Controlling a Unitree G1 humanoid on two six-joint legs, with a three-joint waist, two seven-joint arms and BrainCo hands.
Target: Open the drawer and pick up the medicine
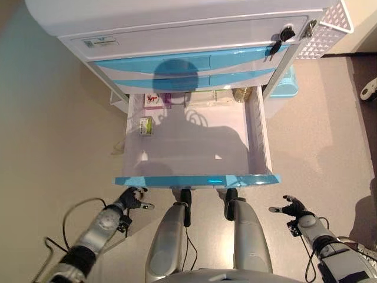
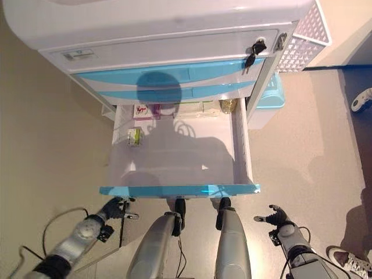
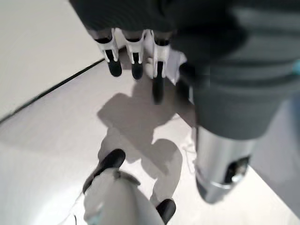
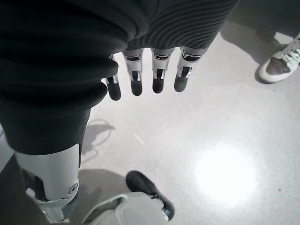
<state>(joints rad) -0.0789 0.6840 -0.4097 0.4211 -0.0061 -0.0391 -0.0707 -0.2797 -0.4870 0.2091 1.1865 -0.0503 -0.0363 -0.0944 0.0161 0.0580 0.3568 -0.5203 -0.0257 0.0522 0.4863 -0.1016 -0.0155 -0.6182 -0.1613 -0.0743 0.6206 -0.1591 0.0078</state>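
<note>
The bottom drawer (image 1: 197, 180) of a white and blue cabinet (image 1: 188, 53) is pulled open toward me. Inside, a small green medicine box (image 1: 146, 125) lies near the drawer's left wall. A white and pink box (image 1: 156, 99), a flat clear packet (image 1: 206, 99) and a small yellowish bottle (image 1: 241, 94) lie along the back. My left hand (image 1: 132, 198) hangs low below the drawer's front left corner, fingers relaxed and empty. My right hand (image 1: 293, 207) hangs low to the right of the drawer front, fingers straight and empty. Both are apart from the drawer.
A white perforated basket (image 1: 330, 26) hangs on the cabinet's right side, with a light blue bin (image 1: 285, 82) below it. Keys (image 1: 277, 41) hang in the top lock. A person's shoe (image 2: 349, 258) is on the floor at lower right, a caster wheel at the right edge.
</note>
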